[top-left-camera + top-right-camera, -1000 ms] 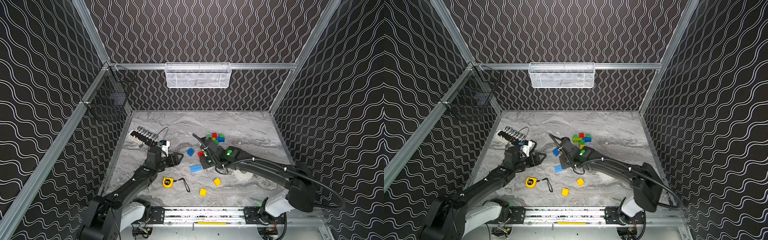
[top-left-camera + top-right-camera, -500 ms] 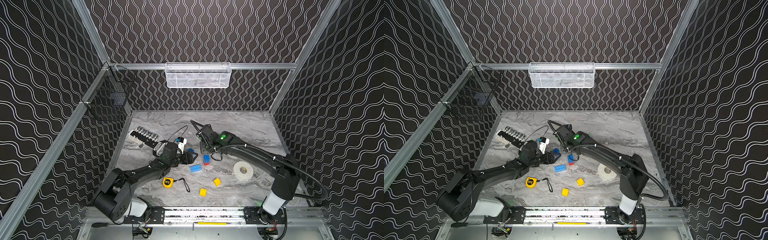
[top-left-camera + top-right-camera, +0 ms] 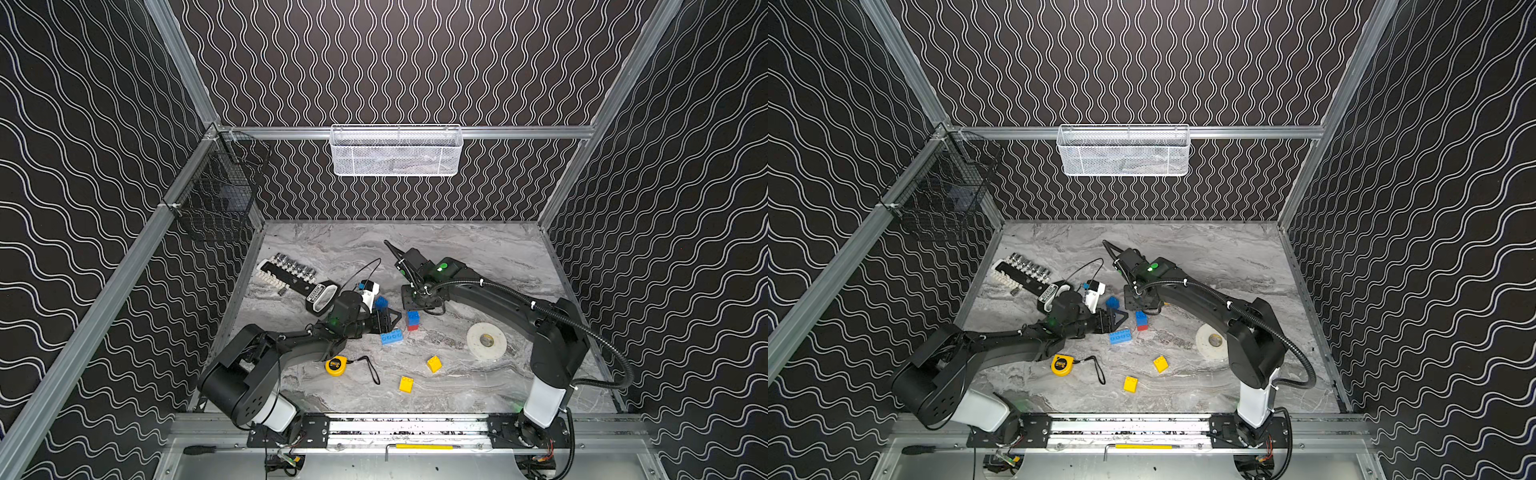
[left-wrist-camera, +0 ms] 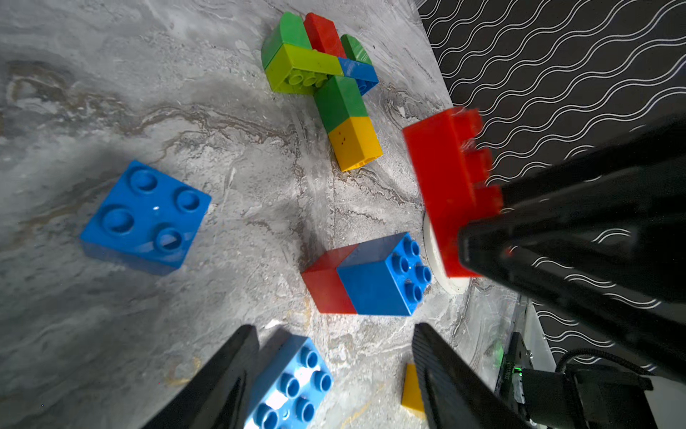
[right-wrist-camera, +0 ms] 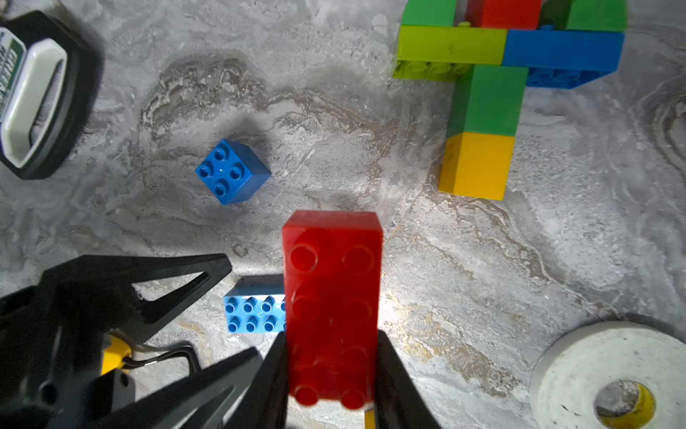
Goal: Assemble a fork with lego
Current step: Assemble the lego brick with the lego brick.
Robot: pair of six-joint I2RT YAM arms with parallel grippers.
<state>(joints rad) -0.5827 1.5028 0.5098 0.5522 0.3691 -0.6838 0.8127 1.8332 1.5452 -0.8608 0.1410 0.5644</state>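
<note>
My right gripper (image 5: 332, 371) is shut on an oblong red lego brick (image 5: 332, 297) and holds it above the table, studs toward the wrist camera. The same red brick (image 4: 445, 185) shows in the left wrist view. My left gripper (image 4: 334, 334) is open and low over the table, with a light-blue oblong brick (image 4: 289, 382) beside one finger. A joined red-and-blue block (image 4: 367, 278) lies just ahead of it. A partly built fork (image 5: 486, 74) of green, red, lime, blue and yellow bricks lies flat beyond. A blue square brick (image 3: 381, 302) and two yellow bricks (image 3: 434, 364) lie loose.
A yellow tape measure (image 3: 336, 365) with its strap lies near the left arm. A white tape roll (image 3: 486, 340) sits beside the right arm. A socket set (image 3: 291, 272) lies at the left wall. A white mesh basket (image 3: 395, 149) hangs on the back wall.
Over the last second my left arm reached in to the bricks at the middle. My right arm reached a little farther out with the red brick, uncovering the tape roll. Both have moved only a little in the last half second.
</note>
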